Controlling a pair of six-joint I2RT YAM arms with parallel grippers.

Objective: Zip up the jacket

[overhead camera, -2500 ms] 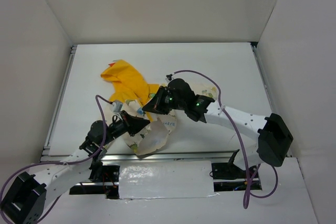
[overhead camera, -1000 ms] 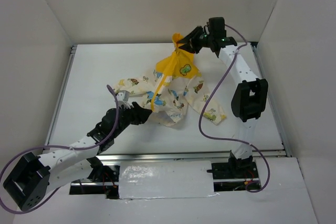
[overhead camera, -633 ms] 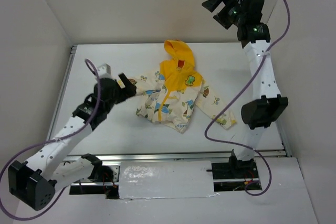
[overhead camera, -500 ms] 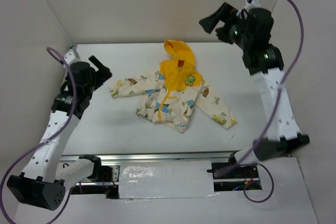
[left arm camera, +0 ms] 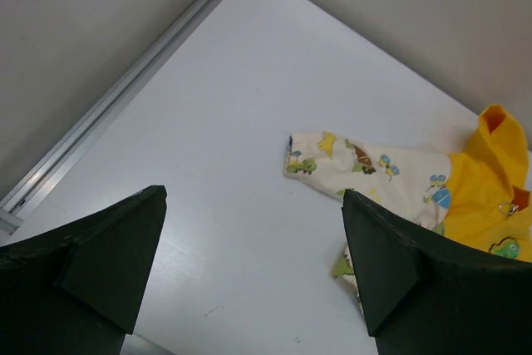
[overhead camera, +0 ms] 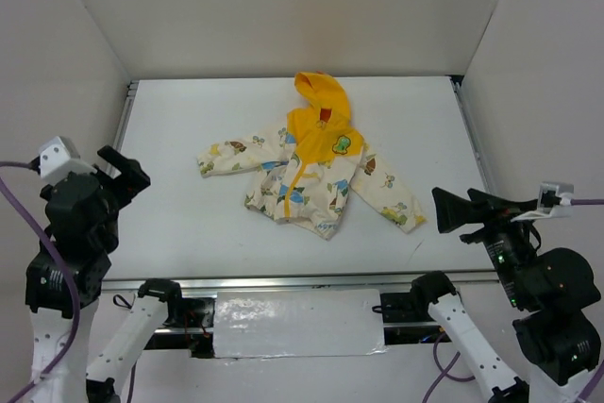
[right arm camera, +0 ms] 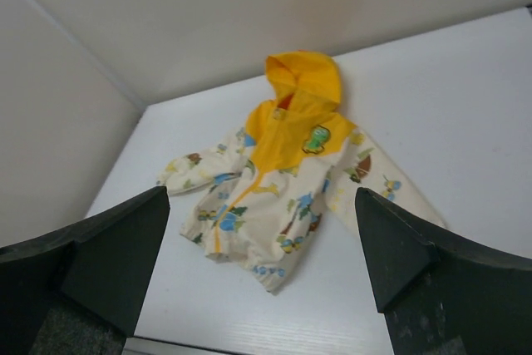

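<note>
Your worktop is a white slab boxed in by pale walls on three sides. Both arms are at its near corners: the left arm at the near left, the right arm at the near right, each well apart from the garment. On both, the jaws stand wide with nothing between them. Each wrist camera looks out past its two dark fingers at bare worktop and the cloth beyond.

The jacket lies flat and front up about the middle of the worktop, touched by neither arm. Its yellow hood points to the far wall. One sleeve reaches toward the left arm's side, and the other sleeve slants toward the near right. A yellow strip runs down the front from yoke to hem; you cannot tell from these views whether it is closed. The green patch sits on the chest, just right of that strip.
</note>
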